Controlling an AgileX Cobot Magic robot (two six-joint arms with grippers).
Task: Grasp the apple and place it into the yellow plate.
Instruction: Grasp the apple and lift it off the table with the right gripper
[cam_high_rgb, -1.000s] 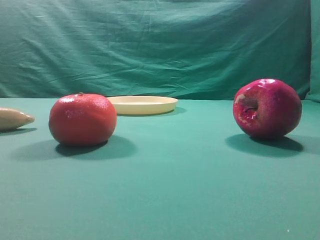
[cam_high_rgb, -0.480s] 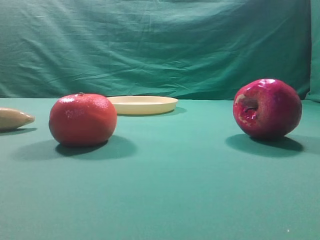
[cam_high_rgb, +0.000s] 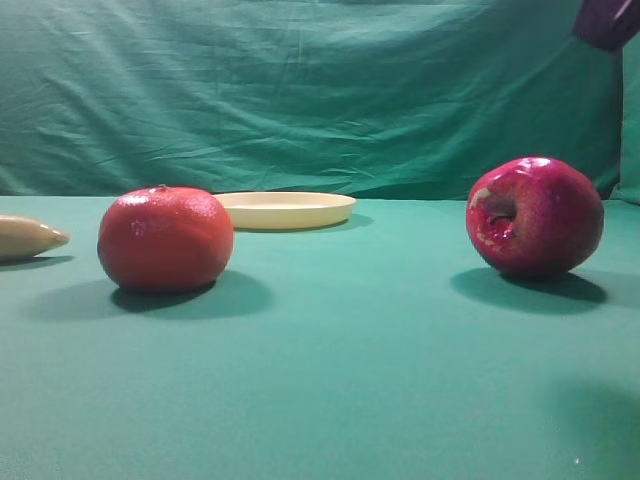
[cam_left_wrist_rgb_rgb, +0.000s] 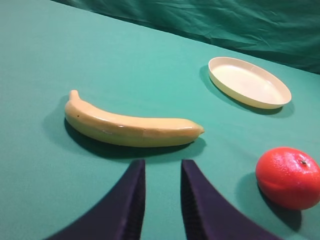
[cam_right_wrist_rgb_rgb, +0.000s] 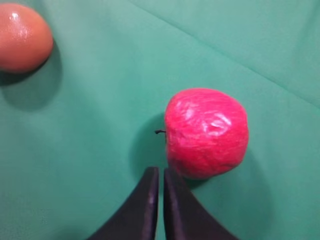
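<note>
The apple (cam_high_rgb: 535, 215) lies on the green cloth at the right, its stem dimple facing left. In the right wrist view the apple (cam_right_wrist_rgb_rgb: 206, 132) lies just beyond and right of my right gripper (cam_right_wrist_rgb_rgb: 161, 171), which hovers above it, shut and empty. The yellow plate (cam_high_rgb: 285, 209) sits empty at the back, left of centre. It also shows in the left wrist view (cam_left_wrist_rgb_rgb: 248, 82). My left gripper (cam_left_wrist_rgb_rgb: 162, 167) is empty, its fingers a little apart, just short of a banana. A dark part of the right arm (cam_high_rgb: 608, 20) shows at the top right corner.
An orange-red round fruit (cam_high_rgb: 165, 238) stands at the left in front of the plate, also in the wrist views (cam_left_wrist_rgb_rgb: 287, 177) (cam_right_wrist_rgb_rgb: 22, 37). A yellow banana (cam_left_wrist_rgb_rgb: 130, 127) lies left of it; its tip (cam_high_rgb: 30, 237) shows at the left edge. A green curtain (cam_high_rgb: 300, 90) closes the back.
A dark part of the right arm has come into the top right corner, and a faint shadow now falls on the cloth at the lower right. The fruits and plate have not moved.
</note>
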